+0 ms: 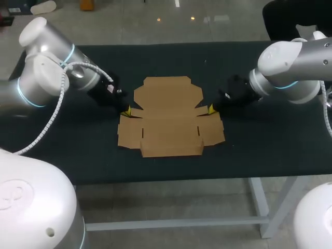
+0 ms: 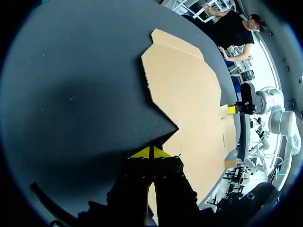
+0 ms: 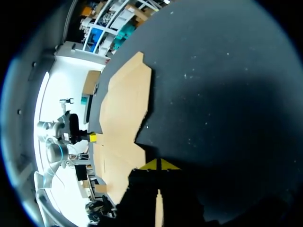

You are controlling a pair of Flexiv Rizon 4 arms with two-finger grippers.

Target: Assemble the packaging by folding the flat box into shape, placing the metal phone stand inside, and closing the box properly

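Brown cardboard makes up the flat box (image 1: 168,116), which lies spread open in the middle of the black table (image 1: 78,150). It is not folded into shape. Most of it lies flat on the table top, but the near middle strip is tilted up.

The far half of the box is one big piece with slanted corners and a thin strip along its far edge. The near half is wider. It has a long piece in the middle and a flap sticking out on each side. Short slits are cut into the card near those flaps. Where the far half meets the near half, the card is cut in on both sides, so there is a small notch on the left and one on the right. Fold lines run across the card from side to side.

The left gripper (image 1: 126,111) sits low at the left notch. In the left wrist view its two yellow tips are pressed together with no gap, and they point at the spot where the card's edge cuts in. They hold nothing. The pictures do not show if the tips touch the card.

The right gripper (image 1: 211,109) sits low at the right notch, across the box from the other one. In the right wrist view its yellow tips are also closed tight together, just at the card's edge, with nothing in them.

The left arm (image 1: 46,72) comes in from the left side and the right arm (image 1: 290,67) from the right side.
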